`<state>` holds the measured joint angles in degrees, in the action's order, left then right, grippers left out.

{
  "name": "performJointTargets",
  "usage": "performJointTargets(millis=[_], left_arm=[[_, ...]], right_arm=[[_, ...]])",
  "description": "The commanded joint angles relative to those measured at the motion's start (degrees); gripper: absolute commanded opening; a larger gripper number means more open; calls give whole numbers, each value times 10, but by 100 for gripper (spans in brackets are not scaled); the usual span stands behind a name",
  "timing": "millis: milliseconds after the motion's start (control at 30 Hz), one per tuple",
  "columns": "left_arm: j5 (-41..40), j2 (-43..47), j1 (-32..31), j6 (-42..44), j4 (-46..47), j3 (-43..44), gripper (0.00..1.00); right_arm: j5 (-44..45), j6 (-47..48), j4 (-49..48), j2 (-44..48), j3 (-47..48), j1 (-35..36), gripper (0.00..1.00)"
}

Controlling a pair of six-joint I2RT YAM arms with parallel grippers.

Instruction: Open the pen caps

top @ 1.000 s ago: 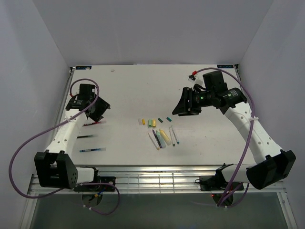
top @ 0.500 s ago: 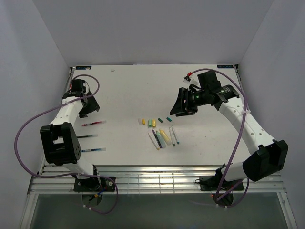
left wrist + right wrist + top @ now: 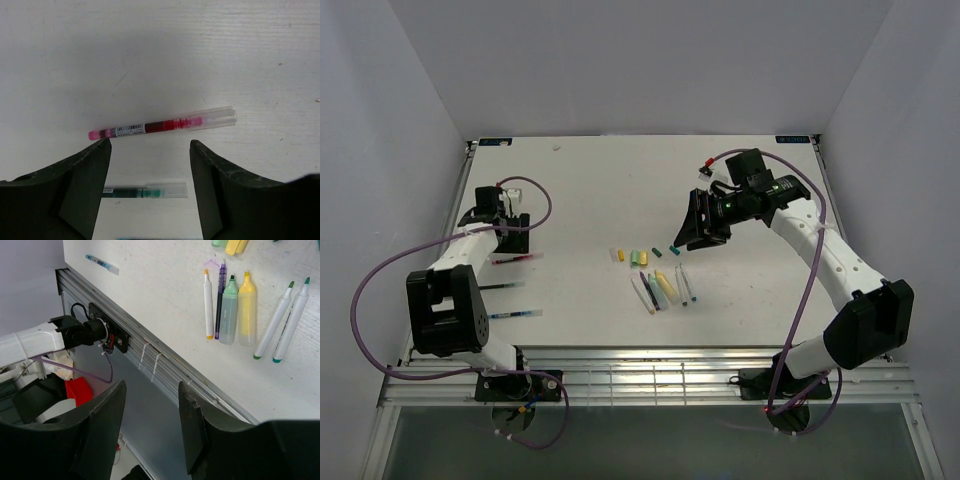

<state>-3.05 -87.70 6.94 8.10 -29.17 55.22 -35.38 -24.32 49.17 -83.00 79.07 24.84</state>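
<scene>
Left gripper (image 3: 149,145) spread, empty. Slim red plastic pen (image 3: 145,128), clear plastic cap (image 3: 218,118) on, lies on white table (image 3: 150,50) just ahead. Likely light, stiff, slick: pinch mid-cap, brace barrel. Right gripper (image 3: 151,387) spread too.

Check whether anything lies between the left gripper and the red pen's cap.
Nothing visible does. The left gripper hangs open short of the red pen, only bare table between. The clear cap is at the pen's right end in the wrist view. A green pen lies nearer the camera, off that path.
</scene>
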Motion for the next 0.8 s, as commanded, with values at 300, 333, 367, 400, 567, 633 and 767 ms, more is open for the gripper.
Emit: performJointTargets(millis=[300,333,367,400,567,633,767], left_arm=[[68,2,4,157,73,-38,66],[67,3,4,162,80,-41,66],[64,-1,4,177,82,-43,66],[65,-3,5,184,81,-44,66],[75,-12,4,196,78,-46,65],[71,-13,4,198,78,-54,65],[67,-22,4,207,91,-70,65]], right_arm=[[-8,30,44,-41,43,30,52],[-10,30,44,-44,43,32,52],[-10,31,42,-46,44,33,52],[-9,32,42,-51,48,34,52],[-10,30,40,-69,65,38,52],[-10,30,40,-74,70,39,52],[-12,27,35,-80,72,39,52]])
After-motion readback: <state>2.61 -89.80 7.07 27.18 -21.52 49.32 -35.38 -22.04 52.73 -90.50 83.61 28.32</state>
